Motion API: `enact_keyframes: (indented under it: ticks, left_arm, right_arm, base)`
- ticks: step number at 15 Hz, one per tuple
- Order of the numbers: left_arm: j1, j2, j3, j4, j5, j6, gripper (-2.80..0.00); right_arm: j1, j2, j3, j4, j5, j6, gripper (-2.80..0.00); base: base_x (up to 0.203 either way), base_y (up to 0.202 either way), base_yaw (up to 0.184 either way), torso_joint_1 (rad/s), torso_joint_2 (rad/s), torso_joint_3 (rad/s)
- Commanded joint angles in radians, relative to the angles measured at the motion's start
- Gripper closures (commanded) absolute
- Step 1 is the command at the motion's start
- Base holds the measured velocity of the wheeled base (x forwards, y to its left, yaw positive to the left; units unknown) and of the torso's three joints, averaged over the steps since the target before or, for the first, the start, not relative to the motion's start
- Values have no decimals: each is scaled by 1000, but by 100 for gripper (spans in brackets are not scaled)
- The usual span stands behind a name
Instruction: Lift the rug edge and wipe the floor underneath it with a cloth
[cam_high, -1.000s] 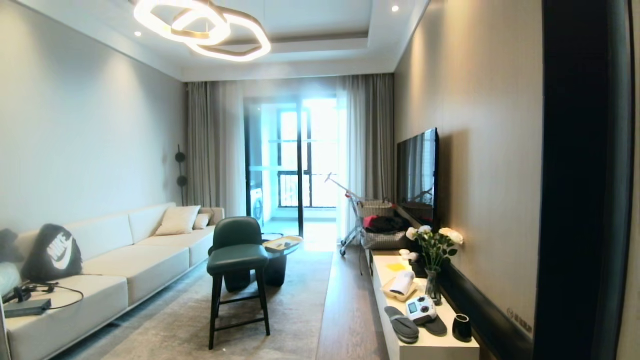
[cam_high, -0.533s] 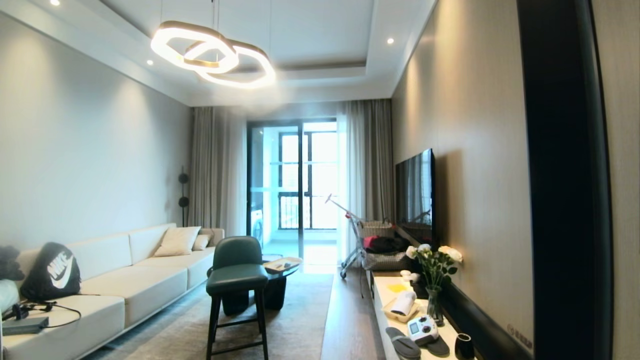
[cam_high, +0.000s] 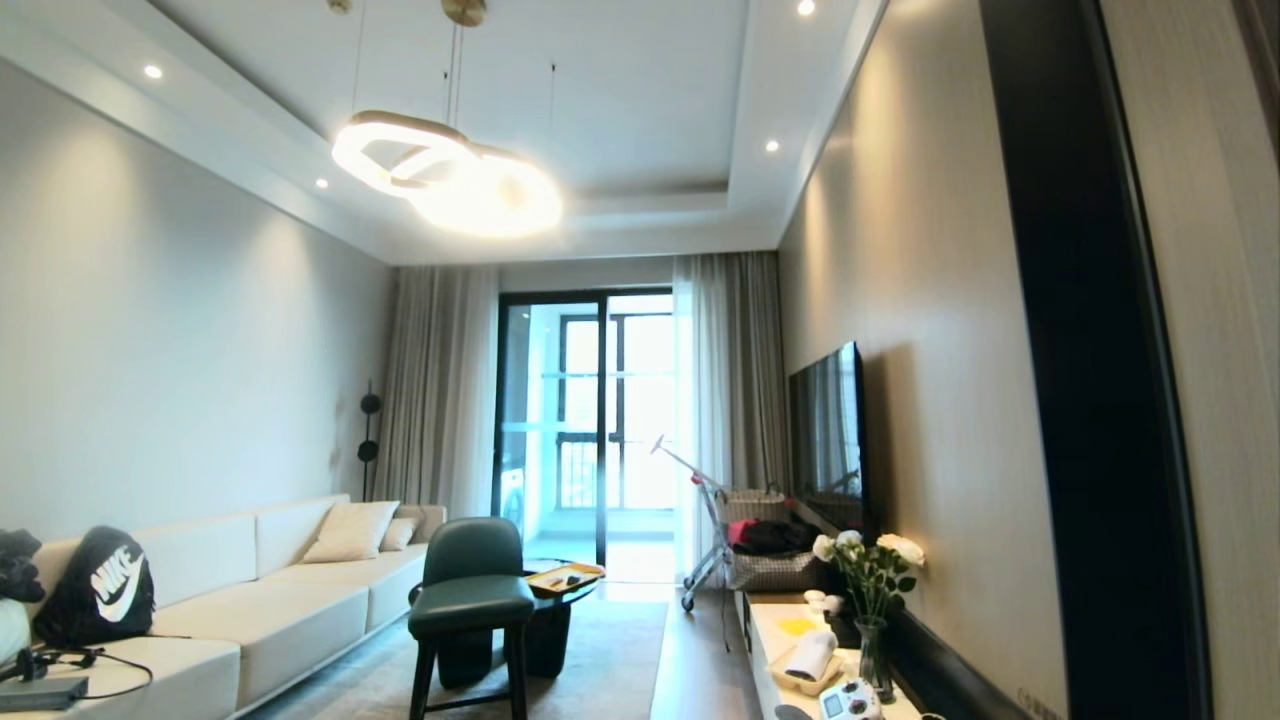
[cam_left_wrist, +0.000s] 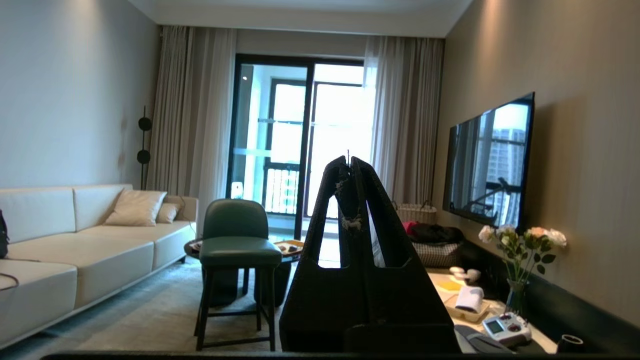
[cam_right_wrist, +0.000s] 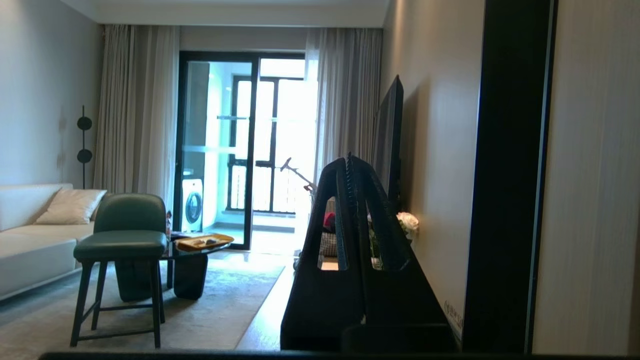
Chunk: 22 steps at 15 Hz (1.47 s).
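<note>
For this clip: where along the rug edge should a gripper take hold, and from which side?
Best along the rug edge facing the bare floor strip, which runs straight and unobstructed; the stool sits further in. Come low from the floor side and pinch the border. Both the left gripper and right gripper are shut, empty.

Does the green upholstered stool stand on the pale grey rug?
Touching. In the right wrist view the green upholstered stool plants its dark legs directly on the pale grey rug.
</note>
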Motion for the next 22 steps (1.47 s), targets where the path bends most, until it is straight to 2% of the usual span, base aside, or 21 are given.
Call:
enact_keyframes:
  ticks: [1, 6, 12, 22]
  left_arm:
    - [0, 0, 0, 0, 0, -1, 0]
    - [0, 0, 0, 0, 0, -1, 0]
    - [0, 0, 0, 0, 0, -1, 0]
    - [0, 0, 0, 0, 0, -1, 0]
  right_arm:
    - [0, 1, 1, 0, 0, -1, 0]
    - [0, 1, 1, -2, 3, -51, 0]
    - [0, 1, 1, 0, 2, -24, 0]
    - [0, 1, 1, 0, 3, -22, 0]
  base:
    - [0, 0, 0, 2, 5, 195]
    - [0, 0, 0, 1, 0, 28]
    - [0, 0, 0, 0, 0, 0]
    - [0, 0, 0, 0, 0, 0]
